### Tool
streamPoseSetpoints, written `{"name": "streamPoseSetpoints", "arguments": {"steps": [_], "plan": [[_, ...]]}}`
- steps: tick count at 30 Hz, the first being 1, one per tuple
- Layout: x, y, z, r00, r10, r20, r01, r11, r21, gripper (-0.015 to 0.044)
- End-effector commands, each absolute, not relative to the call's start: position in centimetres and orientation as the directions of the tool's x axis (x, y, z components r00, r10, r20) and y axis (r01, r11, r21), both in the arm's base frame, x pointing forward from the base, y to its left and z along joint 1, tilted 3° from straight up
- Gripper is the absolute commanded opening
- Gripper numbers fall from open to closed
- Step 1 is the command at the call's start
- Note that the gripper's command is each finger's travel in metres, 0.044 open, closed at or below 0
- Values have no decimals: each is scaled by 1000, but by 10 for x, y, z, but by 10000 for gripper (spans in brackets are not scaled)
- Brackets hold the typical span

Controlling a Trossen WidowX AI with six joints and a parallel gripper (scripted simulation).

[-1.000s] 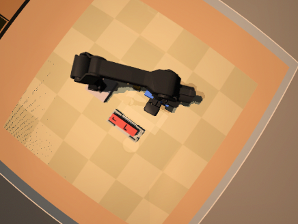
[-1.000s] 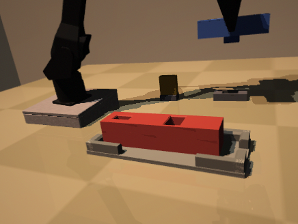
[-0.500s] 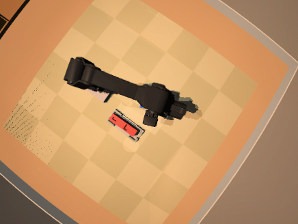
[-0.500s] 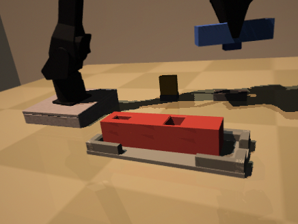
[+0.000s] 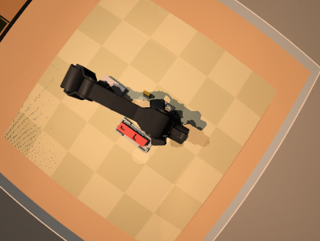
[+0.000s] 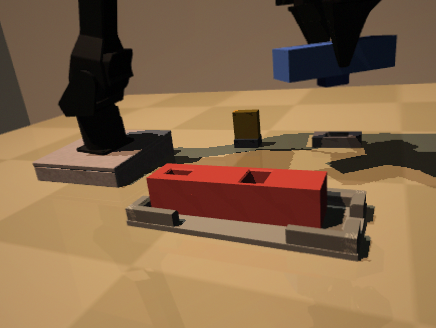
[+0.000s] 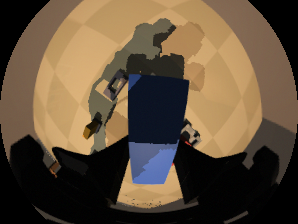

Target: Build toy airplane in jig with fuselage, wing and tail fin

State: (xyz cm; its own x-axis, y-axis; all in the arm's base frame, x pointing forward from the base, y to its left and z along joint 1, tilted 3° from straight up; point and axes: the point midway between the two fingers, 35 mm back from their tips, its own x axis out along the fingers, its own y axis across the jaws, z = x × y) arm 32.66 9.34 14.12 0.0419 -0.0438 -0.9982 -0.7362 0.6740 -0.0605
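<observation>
The red fuselage [image 5: 142, 140] [image 6: 235, 200] lies in the grey cradle [image 6: 322, 240] [image 7: 192, 134], with its small socket [image 6: 179, 172] and larger socket [image 6: 256, 177] facing up and empty. My gripper [image 6: 341, 54] [image 7: 152, 137] is shut on the blue wing [image 6: 285, 65] [image 7: 150, 167] near its middle. The wing is in the air, with its tab [image 6: 333, 80] pointing down, behind and above the fuselage's right end in the exterior view. The yellow tail fin [image 5: 147, 93] [image 6: 246, 125] [image 7: 91, 129] stands upright in a small dark holder. In the top view the arm hides the wing.
An empty dark holder [image 6: 337, 142] [image 7: 116, 84] sits to the right of the tail fin in the exterior view. The arm's base plate [image 6: 75, 160] is left of the cradle there. In the top view the arm passes over the area between the cradle and the tail fin.
</observation>
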Motion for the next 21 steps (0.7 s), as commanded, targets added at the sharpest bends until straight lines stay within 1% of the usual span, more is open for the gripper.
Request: {"name": "streamPoseSetpoints", "arguments": {"steps": [1,21], "plan": [[326,82,142,50,-35,-998,-782,620,-61,0],[321,18,132,49,-45,-998,-956,287,-60,0]]}}
